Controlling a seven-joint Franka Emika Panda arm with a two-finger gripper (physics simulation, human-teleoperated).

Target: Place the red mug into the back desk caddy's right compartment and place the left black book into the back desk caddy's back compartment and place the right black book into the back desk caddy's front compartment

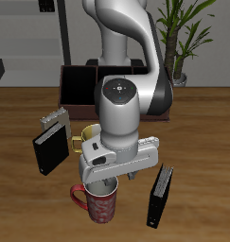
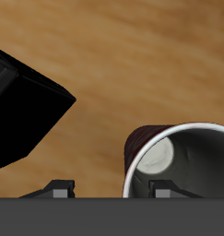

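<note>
Red patterned mug (image 1: 100, 202) with a white inside stands near the table's front edge, directly under the two-finger gripper (image 1: 104, 181), whose fingers straddle its rim, apparently spread. Black books (image 1: 160, 197) (image 1: 49, 147) flank it; the dark reddish-brown caddy (image 1: 80, 85) sits far back.

Below my white-and-grey arm (image 1: 126, 99) stands the red mug (image 1: 100, 202), patterned dark red outside and white inside. The desk (image 1: 197, 132) is warm brown wood grain. Both books are plain black, one (image 1: 160, 198) beside the mug, one (image 1: 50, 146) farther back in front of a grey book (image 1: 53, 117). The caddy (image 1: 80, 83) is dark reddish-brown.
</note>
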